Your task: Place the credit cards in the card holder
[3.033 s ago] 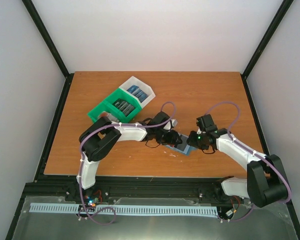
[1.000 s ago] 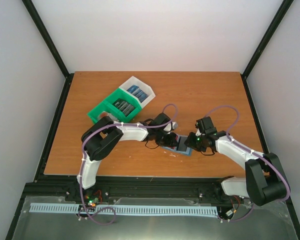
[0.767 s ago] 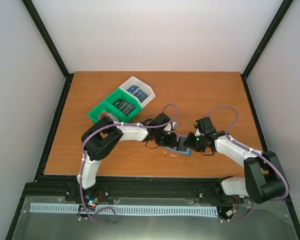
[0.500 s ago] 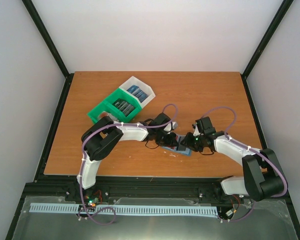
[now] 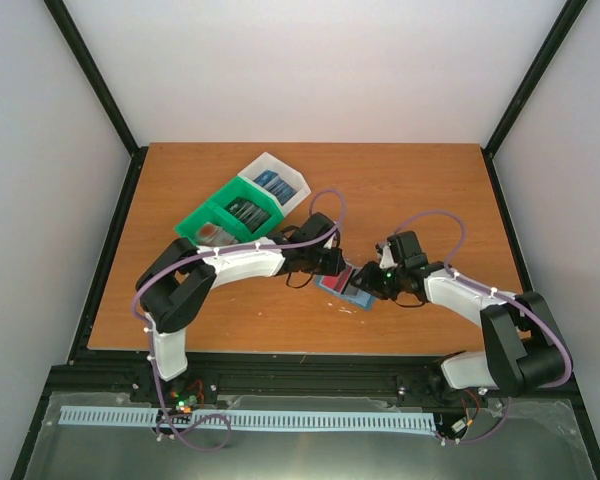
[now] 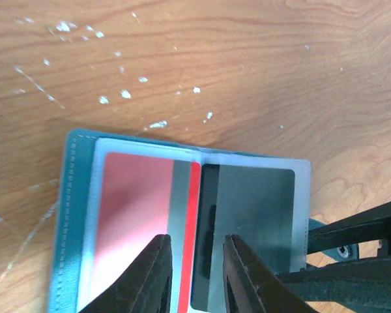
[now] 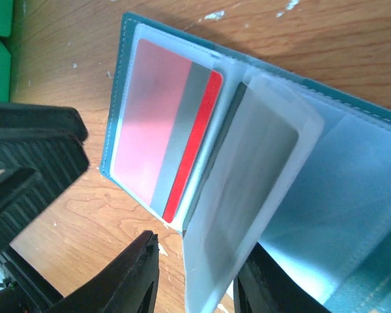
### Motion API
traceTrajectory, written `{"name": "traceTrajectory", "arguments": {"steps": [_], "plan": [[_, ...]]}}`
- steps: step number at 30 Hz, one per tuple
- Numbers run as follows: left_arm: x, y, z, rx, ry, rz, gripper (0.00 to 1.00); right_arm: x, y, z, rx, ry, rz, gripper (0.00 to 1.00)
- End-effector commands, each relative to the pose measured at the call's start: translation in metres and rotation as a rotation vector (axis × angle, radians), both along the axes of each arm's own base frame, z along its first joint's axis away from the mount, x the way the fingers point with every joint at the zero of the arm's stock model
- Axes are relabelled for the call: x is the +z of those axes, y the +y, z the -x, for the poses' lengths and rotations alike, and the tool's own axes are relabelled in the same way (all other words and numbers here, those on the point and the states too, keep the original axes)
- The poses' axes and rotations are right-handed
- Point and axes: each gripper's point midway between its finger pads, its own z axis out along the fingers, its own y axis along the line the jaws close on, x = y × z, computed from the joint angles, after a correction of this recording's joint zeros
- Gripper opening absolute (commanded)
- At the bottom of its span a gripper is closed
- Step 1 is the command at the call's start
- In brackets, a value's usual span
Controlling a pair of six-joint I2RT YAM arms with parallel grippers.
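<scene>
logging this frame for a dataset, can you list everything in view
table: 1, brown wood, under everything
green bin: 1, green, far left part of the table
white bin: 1, white, against the green bin's far end
bin contents: count unclear, blue in the white bin and dark in the green one, look like cards
card holder: 1, teal, lying open between the claws
red card: 1, red with a grey band, in a clear sleeve
dark card: 1, dark grey, in the sleeve beside it
cables: 2, purple, one per arm
arms: 2, white and black
left claw: black, open, over the holder
right claw: black, open, astride the lifted sleeve
</scene>
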Motion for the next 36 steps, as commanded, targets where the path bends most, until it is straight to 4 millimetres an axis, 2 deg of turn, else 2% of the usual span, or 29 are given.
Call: {"name": "traceTrajectory", "arguments": {"steps": [1, 4, 8, 12, 16, 28, 30, 32, 36], "plan": [[0.019, 0.021, -0.018, 0.064, -0.074, -0.039, 0.25, 0.015, 0.017, -0.012, 0.029, -0.040, -0.039, 0.33], [0.028, 0.032, -0.025, 0.087, -0.089, -0.026, 0.26, 0.016, 0.025, -0.015, 0.045, -0.047, -0.046, 0.34], [0.039, 0.048, -0.035, 0.114, -0.110, -0.006, 0.32, 0.020, 0.038, -0.022, 0.068, -0.060, -0.053, 0.36], [0.042, 0.061, -0.039, 0.128, -0.113, 0.001, 0.38, 0.017, 0.045, -0.029, 0.080, -0.060, -0.040, 0.38], [0.041, 0.065, -0.039, 0.118, -0.095, 0.028, 0.41, 0.016, 0.049, -0.035, 0.087, -0.070, -0.027, 0.41], [0.039, 0.056, -0.035, 0.069, -0.062, 0.100, 0.49, 0.009, 0.046, -0.041, 0.084, -0.071, 0.013, 0.43], [0.035, 0.056, -0.031, 0.059, -0.046, 0.102, 0.50, 0.009, 0.041, -0.043, 0.067, -0.075, 0.042, 0.43], [0.040, 0.051, -0.032, 0.040, -0.060, 0.137, 0.50, 0.010, 0.034, -0.044, 0.039, -0.086, 0.081, 0.43], [0.040, 0.040, -0.021, -0.036, -0.033, 0.202, 0.50, 0.014, 0.015, -0.046, -0.018, -0.102, 0.169, 0.42]]}}
